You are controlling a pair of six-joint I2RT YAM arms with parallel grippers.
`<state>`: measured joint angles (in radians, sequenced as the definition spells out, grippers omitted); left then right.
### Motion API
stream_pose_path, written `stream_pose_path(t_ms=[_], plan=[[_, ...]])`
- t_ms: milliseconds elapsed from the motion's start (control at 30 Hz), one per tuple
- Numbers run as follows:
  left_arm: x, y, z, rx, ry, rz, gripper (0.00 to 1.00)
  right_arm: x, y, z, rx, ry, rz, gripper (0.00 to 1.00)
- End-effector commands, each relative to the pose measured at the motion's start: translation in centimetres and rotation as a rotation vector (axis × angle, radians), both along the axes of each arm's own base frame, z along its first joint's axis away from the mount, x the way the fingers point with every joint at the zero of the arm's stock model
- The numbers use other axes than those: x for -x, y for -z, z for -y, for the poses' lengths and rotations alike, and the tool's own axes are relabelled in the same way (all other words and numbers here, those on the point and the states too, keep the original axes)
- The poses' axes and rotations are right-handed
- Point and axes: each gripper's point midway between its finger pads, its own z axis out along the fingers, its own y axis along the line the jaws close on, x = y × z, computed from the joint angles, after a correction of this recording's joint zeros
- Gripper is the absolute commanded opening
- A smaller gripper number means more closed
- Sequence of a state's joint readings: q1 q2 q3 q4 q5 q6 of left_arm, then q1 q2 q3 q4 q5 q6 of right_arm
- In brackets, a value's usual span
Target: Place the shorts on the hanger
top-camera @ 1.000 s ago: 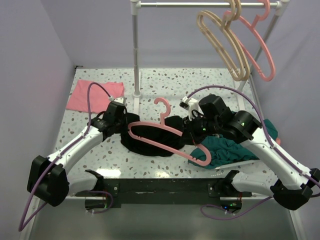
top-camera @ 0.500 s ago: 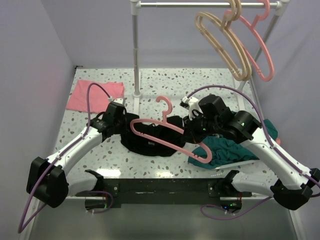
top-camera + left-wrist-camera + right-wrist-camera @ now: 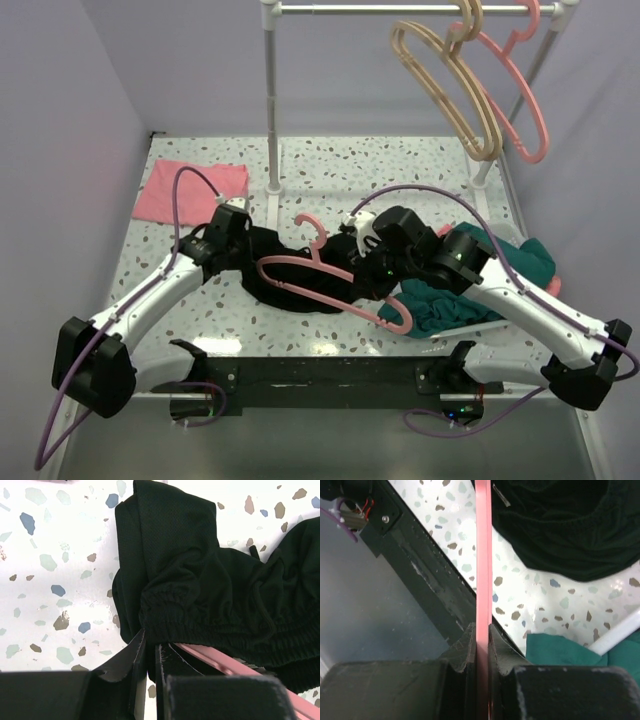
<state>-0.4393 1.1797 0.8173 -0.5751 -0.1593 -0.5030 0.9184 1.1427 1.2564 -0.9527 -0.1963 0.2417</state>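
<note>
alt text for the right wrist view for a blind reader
The right claw is shut on the pink hanger, whose bar runs straight up the frame. Black shorts lie upper right on the speckled table, a teal cloth lower right.

Left wrist: shorts [image 3: 210,595] cut by right edge; right wrist: hanger [image 3: 483,555] leaves top
</note>
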Motion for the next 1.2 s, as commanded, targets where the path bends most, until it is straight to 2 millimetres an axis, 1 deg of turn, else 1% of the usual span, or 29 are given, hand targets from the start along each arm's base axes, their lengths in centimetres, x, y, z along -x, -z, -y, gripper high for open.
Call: stream_pose_path(t_ms=[0,33,67,100,167,233,267,300,333,367,400,467,500,533,600,633,667,700,733,767,800,867,900,933,967,1000,1067,1100,1167], plan=[[-0.2,-3.0,0.2,0.023,0.029,0.059,0.11,-2.7,-1.5,-2.9,-0.12,0.077,0.167,0.0],[0.1,-3.1,0.2,0.025,0.033,0.058,0.11,-3.2,-2.0,-3.7,-0.153,0.088,0.196,0.0],[0.3,-3.1,0.1,0.027,0.032,0.056,0.11,-3.2,-2.0,-4.0,-0.156,0.091,0.208,0.0],[0.4,-3.1,0.0,0.025,0.03,0.057,0.1,-2.8,-2.2,-4.4,-0.163,0.07,0.221,0.0],[0.8,-3.1,-0.4,0.011,0.025,0.049,0.09,-3.2,-2.9,-4.7,-0.175,0.081,0.265,0.0],[1.0,-4.0,-0.4,0.017,0.032,0.063,0.06,-3.2,-3.5,-5.3,-0.201,0.057,0.284,0.0],[1.0,-4.5,-0.3,0.021,0.032,0.08,0.06,-3.1,-3.4,-5.7,-0.208,0.046,0.279,0.0],[0.9,-6.0,-0.2,0.031,0.033,0.129,0.06,-2.9,-2.7,-6.2,-0.21,0.029,0.272,0.0],[0.8,-6.8,-0.2,0.038,0.031,0.154,0.06,-3.2,-2.4,-7.0,-0.222,0.025,0.278,0.0],[0.8,-7.5,-0.2,0.041,0.03,0.171,0.07,-2.6,-1.9,-7.7,-0.228,-0.007,0.256,0.0],[0.6,-8.5,-0.3,0.043,0.02,0.199,0.07,-2.4,-0.8,-8.0,-0.213,-0.026,0.249,0.0],[0.7,-8.6,-0.9,0.017,0.012,0.199,0.06,-2.6,-0.2,-9.1,-0.238,-0.043,0.268,0.0],[0.8,-8.4,-1.2,-0.001,0.008,0.198,0.06,-2.4,1.3,-9.2,-0.232,-0.055,0.267,0.0],[0.9,-8.3,-1.2,-0.002,0.013,0.198,0.06,-2.9,0.6,-10.1,-0.287,-0.053,0.298,0.0],[1.1,-7.7,-0.5,0.018,0.048,0.197,0.07,-3.3,1.6,-10.6,-0.296,-0.048,0.309,0.0],[1.3,-7.6,-0.1,0.031,0.065,0.2,0.08,-3.7,1.0,-11.3,-0.336,-0.042,0.333,0.0],[1.3,-7.4,0.2,0.041,0.08,0.202,0.09,-4.0,1.2,-11.6,-0.349,-0.036,0.345,0.0],[1.4,-7.1,0.6,0.054,0.095,0.204,0.13,-4.0,2.0,-11.6,-0.351,-0.034,0.346,0.0],[1.5,-6.9,0.6,0.053,0.096,0.203,0.16,-4.3,1.4,-12.1,-0.394,-0.028,0.366,0.0],[1.5,-6.9,0.6,0.05,0.095,0.206,0.2,-4.3,1.7,-12.3,-0.4,-0.028,0.359,0.0],[1.4,-7.0,0.5,0.047,0.099,0.219,0.28,-4.2,2.3,-12.4,-0.4,-0.032,0.354,0.0],[1.4,-7.7,0.6,0.057,0.114,0.251,0.41,-4.2,2.4,-12.7,-0.411,-0.031,0.352,0.0],[1.4,-8.8,0.8,0.071,0.137,0.295,0.5,-4.3,2.9,-12.7,-0.401,-0.032,0.348,0.0],[1.4,-9.5,0.7,0.078,0.143,0.322,0.54,-4.3,3.0,-12.8,-0.402,-0.035,0.349,0.0],[1.5,-10.2,0.7,0.083,0.148,0.349,0.57,-4.3,3.2,-12.8,-0.402,-0.033,0.346,0.0],[1.8,-11.5,1.0,0.105,0.189,0.405,0.59,-4.3,3.5,-12.8,-0.396,-0.031,0.345,0.0],[2.3,-12.6,1.5,0.138,0.233,0.454,0.59,-4.4,3.8,-12.8,-0.388,-0.031,0.343,0.0],[2.9,-13.7,2.5,0.185,0.298,0.506,0.61,-4.4,3.8,-12.8,-0.388,-0.029,0.343,0.0],[3.7,-14.8,3.7,0.248,0.37,0.548,0.62,-4.4,4.1,-12.9,-0.38,-0.035,0.338,0.0]])
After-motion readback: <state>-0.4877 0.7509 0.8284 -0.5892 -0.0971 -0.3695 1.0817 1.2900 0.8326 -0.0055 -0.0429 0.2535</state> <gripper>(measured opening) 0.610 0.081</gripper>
